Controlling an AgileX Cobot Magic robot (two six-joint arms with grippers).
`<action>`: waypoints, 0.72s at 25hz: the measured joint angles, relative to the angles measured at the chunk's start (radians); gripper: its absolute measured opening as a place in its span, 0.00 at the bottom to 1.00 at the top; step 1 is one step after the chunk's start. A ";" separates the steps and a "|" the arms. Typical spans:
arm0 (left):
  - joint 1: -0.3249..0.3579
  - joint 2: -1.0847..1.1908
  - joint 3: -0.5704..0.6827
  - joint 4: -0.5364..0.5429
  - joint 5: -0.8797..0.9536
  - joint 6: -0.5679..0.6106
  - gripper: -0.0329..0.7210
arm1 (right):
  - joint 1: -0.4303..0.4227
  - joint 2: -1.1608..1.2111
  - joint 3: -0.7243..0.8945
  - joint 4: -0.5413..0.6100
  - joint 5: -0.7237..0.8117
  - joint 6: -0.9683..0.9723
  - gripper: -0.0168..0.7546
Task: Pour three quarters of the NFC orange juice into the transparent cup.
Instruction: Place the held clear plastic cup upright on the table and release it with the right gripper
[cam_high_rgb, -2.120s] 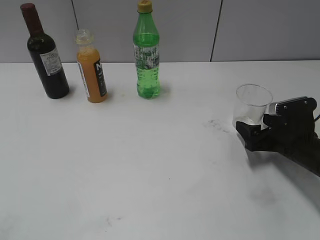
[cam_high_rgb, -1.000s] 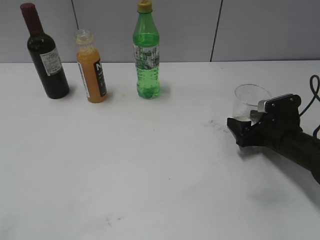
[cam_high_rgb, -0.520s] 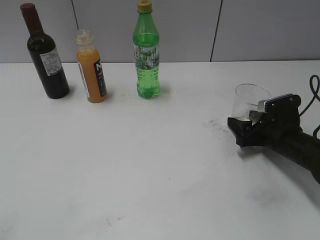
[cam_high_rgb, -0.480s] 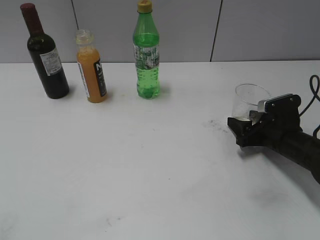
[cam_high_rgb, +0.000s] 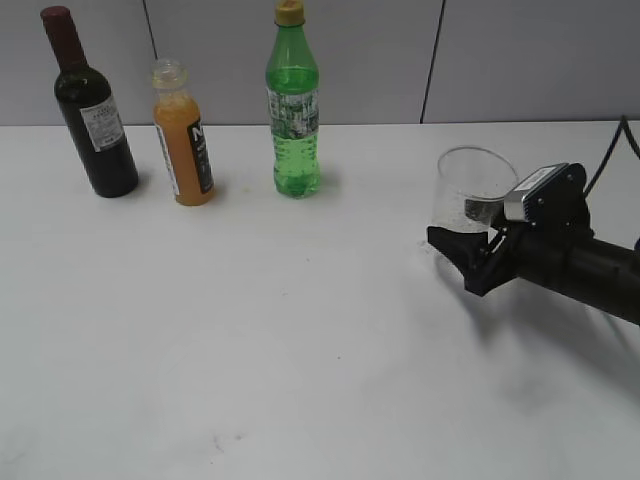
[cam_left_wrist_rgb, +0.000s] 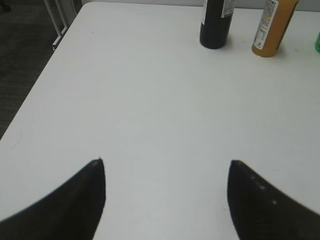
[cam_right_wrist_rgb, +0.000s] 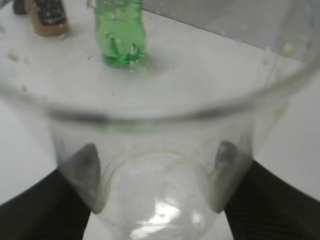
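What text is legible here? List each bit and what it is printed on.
"N": large white letter on the black label of the NFC orange juice; the rest is cut off.
Wine bottle white label: too small to read.
Green bottle label: too blurred to read.
Transparent cup, right gripper: no text.

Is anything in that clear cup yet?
Empty. The cup shows clear to its bottom in the wrist view, and the juice bottle stands nearly full across the table.

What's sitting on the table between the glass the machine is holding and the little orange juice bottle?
In the exterior view, only the green bottle stands roughly between the transparent cup and the orange juice, nearer the juice; the rest is bare white table.
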 joint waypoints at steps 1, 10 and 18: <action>0.000 0.000 0.000 0.000 0.000 0.000 0.82 | 0.000 -0.008 0.000 -0.049 0.000 0.003 0.72; 0.000 0.000 0.000 0.000 0.000 0.000 0.82 | 0.127 -0.014 -0.033 -0.250 0.000 0.113 0.72; 0.000 0.000 0.000 0.000 0.000 0.000 0.82 | 0.384 -0.014 -0.160 -0.208 0.000 0.122 0.72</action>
